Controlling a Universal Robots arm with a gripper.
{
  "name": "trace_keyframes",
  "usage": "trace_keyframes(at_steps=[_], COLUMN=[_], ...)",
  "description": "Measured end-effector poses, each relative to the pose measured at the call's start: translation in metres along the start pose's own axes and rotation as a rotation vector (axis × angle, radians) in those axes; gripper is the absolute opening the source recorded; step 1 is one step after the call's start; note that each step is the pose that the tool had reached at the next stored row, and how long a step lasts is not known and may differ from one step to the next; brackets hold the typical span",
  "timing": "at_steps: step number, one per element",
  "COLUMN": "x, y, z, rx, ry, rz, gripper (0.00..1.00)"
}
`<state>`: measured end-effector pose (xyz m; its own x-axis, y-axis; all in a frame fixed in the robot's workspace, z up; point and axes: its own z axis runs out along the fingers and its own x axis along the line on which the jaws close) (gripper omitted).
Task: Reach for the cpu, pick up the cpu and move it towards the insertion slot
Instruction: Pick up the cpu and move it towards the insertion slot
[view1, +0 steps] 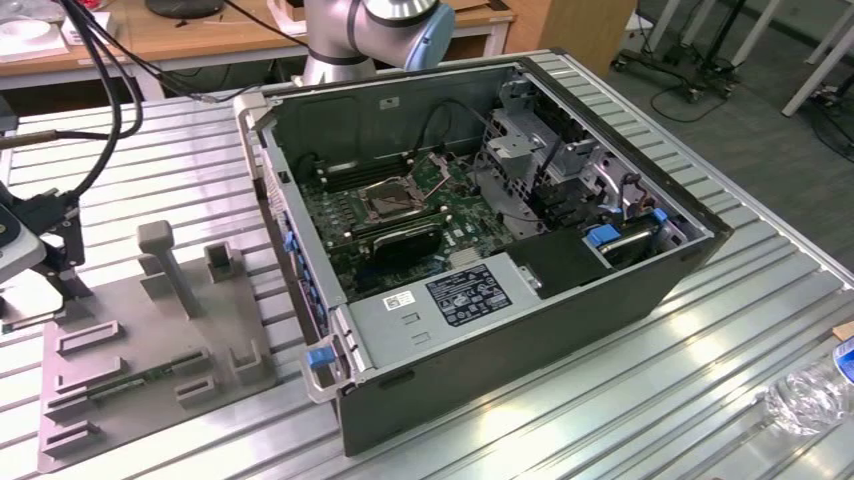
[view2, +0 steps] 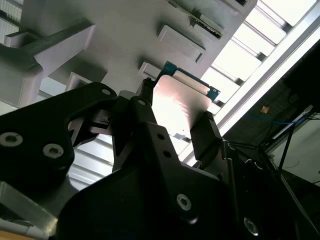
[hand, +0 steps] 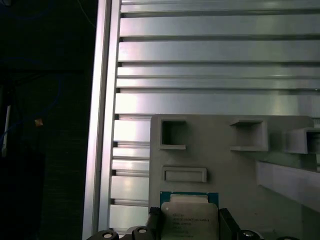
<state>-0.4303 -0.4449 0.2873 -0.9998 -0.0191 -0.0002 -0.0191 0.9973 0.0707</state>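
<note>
The fingers (view2: 145, 117) are closed on the cpu (view2: 182, 105), one black pad against each of two opposite edges. This leaves its silvery top uncovered and keeps the chip flat, which I judge suits a part that has to go level into a socket. The gripper (view2: 176, 104) holds it over the grey fixture plate (hand: 225, 160), close to the plate's corner with the small rectangular pockets. In the first wrist view the cpu (hand: 189, 215) sits low between the two fingertips, with its green border showing along one side. The chip is well clear of the plate, not resting on it. The contact faces of the pads are hidden behind the chip's edges. Beyond the plate lie the bright slats of the aluminium table (view1: 601, 420). In the exterior view the plate (view1: 134, 330) lies to the exterior view's left of the open computer case (view1: 534, 300). The insertion slot (view1: 391, 200), with its shiny frame and dark centre, sits on the green board inside that case, well apart from the plate. The arm (view1: 387, 25) is cut off by the frame's upper edge.
</note>
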Motion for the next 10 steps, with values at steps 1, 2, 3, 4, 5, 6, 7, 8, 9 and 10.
trace_keyframes(at_steps=[1,2,3,4,5,6,7,8,9,10], x=[0.0,0.0,0.0,0.0,0.0,0.0,0.0,0.0,0.0,0.0], y=[0.0,0.0001,0.0001,0.0002,0.0002,0.0002,0.0002,0.0002,0.0002,0.0002], z=[-0.0006,-0.0011,-0.0015,-0.0024,-0.0024,-0.0026,-0.0028,-0.0029,-0.0031,-0.0034], rx=[0.0,0.0,-0.0001,0.0,0.0,0.0,0.0,0.0001,0.0,0.0002], ry=[0.0,0.0,-0.0001,0.0,0.0,0.0,0.0,0.0,0.0001,0.0002], rz=[0.0,0.0,0.0,0.0,0.0,0.0,0.0,0.0,0.0,0.0], gripper=[0.54,0.54,0.54,0.54,0.54,0.54,0.54,0.54,0.54,0.54])
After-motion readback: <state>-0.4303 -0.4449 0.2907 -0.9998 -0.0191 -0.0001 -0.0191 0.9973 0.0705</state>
